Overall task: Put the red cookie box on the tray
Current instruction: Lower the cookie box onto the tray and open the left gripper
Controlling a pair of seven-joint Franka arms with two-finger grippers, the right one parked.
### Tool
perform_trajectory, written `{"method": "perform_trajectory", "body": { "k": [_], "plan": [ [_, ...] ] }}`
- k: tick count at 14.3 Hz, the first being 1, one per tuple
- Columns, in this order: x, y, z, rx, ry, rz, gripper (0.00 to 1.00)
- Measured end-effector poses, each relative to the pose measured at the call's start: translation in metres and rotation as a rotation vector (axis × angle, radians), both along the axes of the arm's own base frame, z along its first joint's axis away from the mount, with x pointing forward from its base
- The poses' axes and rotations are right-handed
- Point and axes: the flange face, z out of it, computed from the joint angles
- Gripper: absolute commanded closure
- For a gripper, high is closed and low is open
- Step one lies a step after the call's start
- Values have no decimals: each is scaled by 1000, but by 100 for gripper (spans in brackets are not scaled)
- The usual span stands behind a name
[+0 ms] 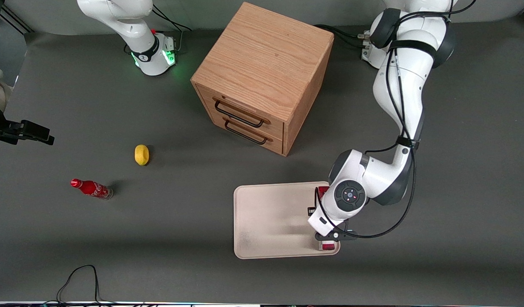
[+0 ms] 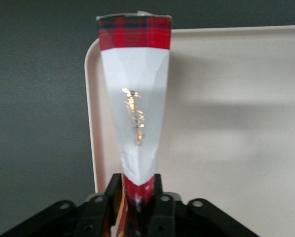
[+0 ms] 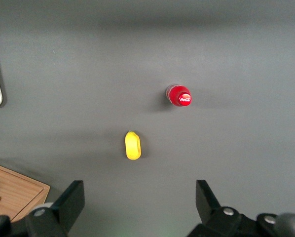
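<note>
Over the tray [image 1: 262,221] edge toward the working arm: gripper [image 2: 137,210] clenched on red cookie box [image 2: 135,98], presumably held low for lowering flat inside the rim.

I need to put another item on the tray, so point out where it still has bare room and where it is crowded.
Free: the tray floor from its edge toward the parked arm up to the gripper. Crowded: the edge toward the working arm, where the gripper holds the red cookie box over the rim. Also free: the table between tray and lemon.
</note>
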Motion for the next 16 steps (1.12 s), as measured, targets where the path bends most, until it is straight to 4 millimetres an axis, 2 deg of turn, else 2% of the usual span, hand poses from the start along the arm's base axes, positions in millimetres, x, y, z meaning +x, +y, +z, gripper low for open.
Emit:
{"method": "perform_trajectory", "body": {
  "k": [7,10,12,13,16],
  "plan": [
    [2,3,11,-5,-12,6,0],
    [3,2,27,-12,-29,9,0],
    [0,6,56,5,-10,11,0],
    [-4,12,79,20,10,16,0],
    [-16,48,163,54,48,37,0]
  ]
}}
